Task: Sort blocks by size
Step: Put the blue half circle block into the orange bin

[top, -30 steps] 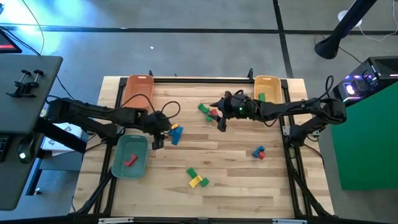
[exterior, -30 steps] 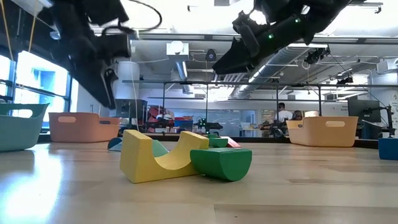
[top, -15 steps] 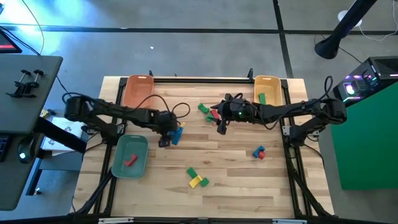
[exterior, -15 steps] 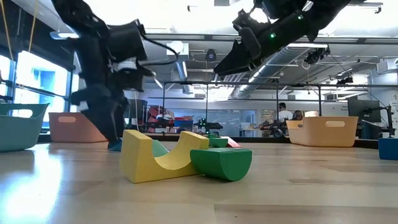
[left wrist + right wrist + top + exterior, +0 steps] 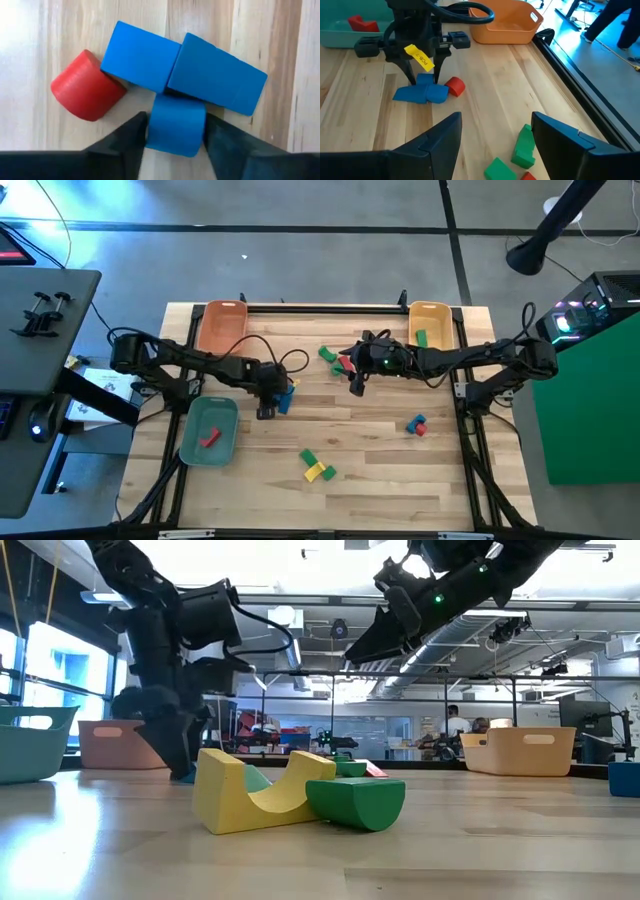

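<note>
My left gripper (image 5: 266,410) points down at a cluster of blocks left of the table's middle. It is closing on a small blue block (image 5: 176,125). Touching that block are two larger blue blocks (image 5: 141,56) (image 5: 217,74), and a red cylinder (image 5: 86,92) lies beside them on its side. My right gripper (image 5: 356,383) hangs open above the table's far middle, with nothing between its fingers. Green and red blocks (image 5: 335,360) lie below it. A yellow arch block (image 5: 250,792) and a green block (image 5: 357,802) lie near the front. My left gripper is closing to pinch the small blue block by two opposite sides (image 5: 150,127) between its two fingers (image 5: 131,137). The fingers come from above, pointing steeply down. The block sits low at the table top, its far face against the two larger blue blocks.
An orange tray (image 5: 222,322) stands at the far left. A yellow tray (image 5: 430,322) holding a green block stands at the far right. A teal tray (image 5: 210,430) with a red block is near the left edge. A blue and a red block (image 5: 416,425) lie at the right.
My left gripper has come down from above the table and shifted a little toward the right, onto the blue blocks. Its fingers now reach the table top around the small blue block.
</note>
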You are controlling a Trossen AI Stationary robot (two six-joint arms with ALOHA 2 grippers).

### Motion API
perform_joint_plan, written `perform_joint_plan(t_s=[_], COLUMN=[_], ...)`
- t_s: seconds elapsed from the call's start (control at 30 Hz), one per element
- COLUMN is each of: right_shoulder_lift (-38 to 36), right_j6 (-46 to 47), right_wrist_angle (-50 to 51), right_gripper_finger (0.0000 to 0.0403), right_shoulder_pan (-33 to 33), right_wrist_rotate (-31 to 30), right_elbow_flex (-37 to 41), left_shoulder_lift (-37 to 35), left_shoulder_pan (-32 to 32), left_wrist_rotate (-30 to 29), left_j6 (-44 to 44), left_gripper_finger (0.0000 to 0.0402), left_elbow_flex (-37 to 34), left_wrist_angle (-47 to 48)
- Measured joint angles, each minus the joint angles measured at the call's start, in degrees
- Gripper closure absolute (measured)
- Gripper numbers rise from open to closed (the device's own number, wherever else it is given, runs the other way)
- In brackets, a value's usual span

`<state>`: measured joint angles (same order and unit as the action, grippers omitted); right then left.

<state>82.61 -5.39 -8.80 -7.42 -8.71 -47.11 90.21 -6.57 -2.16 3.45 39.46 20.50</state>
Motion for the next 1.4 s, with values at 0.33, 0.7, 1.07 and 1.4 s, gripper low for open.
perform_joint_plan(t_s=[0.33, 0.7, 1.07, 1.4], right_shoulder_lift=[0.0, 0.0, 0.0, 0.0], right_j6=[-2.19, -8.33, -11.65, -12.83], right_wrist_angle=[-0.02, 0.09, 3.16, 3.89], right_gripper_finger=[0.0167, 0.0167, 0.0167, 0.0167], right_shoulder_pan=[-0.02, -0.19, -1.69, -2.34], right_wrist_rotate=[0.15, 0.13, 0.11, 0.41], right_elbow_flex=[0.0, 0.0, 0.02, 0.02], left_shoulder_lift=[-2.1, -4.16, 0.35, 2.51], left_shoulder_pan=[0.21, -16.4, -46.7, -46.56], left_wrist_rotate=[-11.24, -35.02, -18.88, -17.36], left_j6=[-5.02, -26.59, -18.13, -20.41], left_gripper_finger=[0.0303, 0.0303, 0.0303, 0.0295], left_elbow_flex=[8.77, 36.31, 27.64, 22.72], left_wrist_angle=[21.63, 55.94, 51.14, 39.11])
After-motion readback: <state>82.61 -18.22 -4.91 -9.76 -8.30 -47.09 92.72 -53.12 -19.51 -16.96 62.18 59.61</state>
